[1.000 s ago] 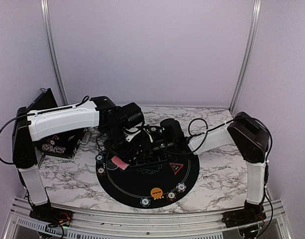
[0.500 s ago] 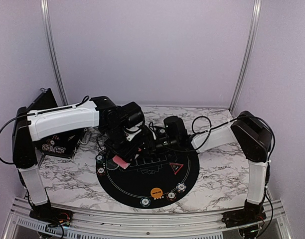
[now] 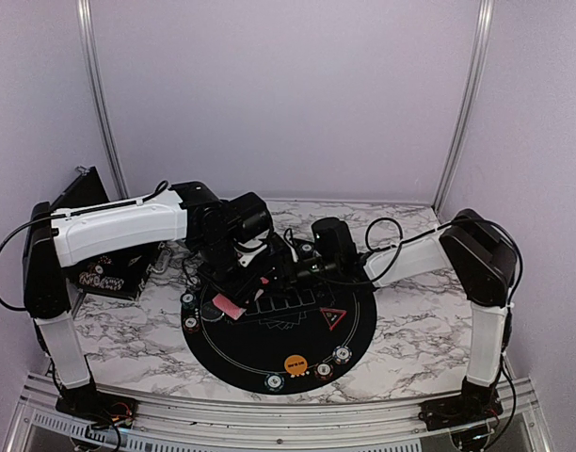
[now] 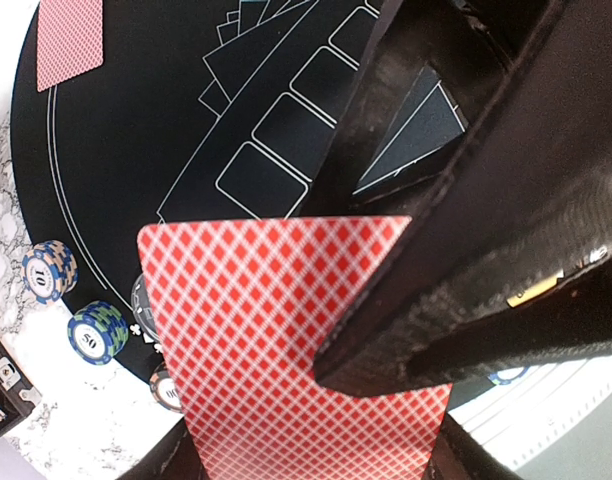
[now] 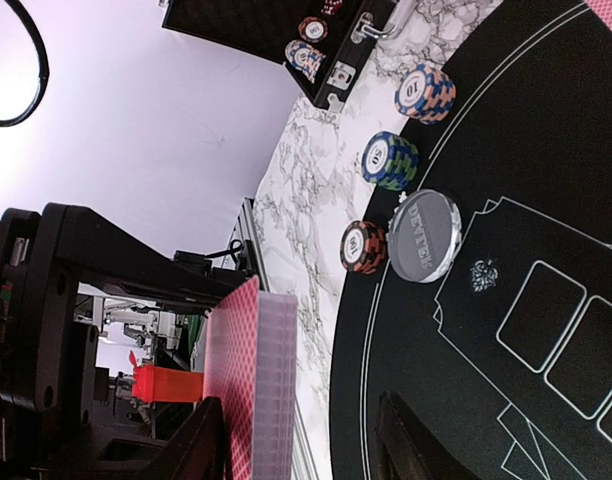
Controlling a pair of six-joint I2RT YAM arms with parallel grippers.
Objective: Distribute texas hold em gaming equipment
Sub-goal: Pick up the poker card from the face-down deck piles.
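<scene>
My left gripper (image 3: 239, 275) is clamped on the deck (image 4: 256, 330), holding it up off the mat (image 3: 354, 325) at its far left side (red backs face my wrist camera). My right gripper (image 5: 304, 445) sits close beside it with its jaws apart and nothing pinched. The deck is just by one finger, with a clear gap to the other. One card (image 3: 225, 307) lies face down on the mat, near the chips (image 5: 391, 160) along its left rim.

I judge the step in hand is peeling off the next card. If the right jaws close too deep, they may drag off several cards. A hard tug could twist the deck in my left grip and spill it. With both grippers this close, fingers could also knock together.
</scene>
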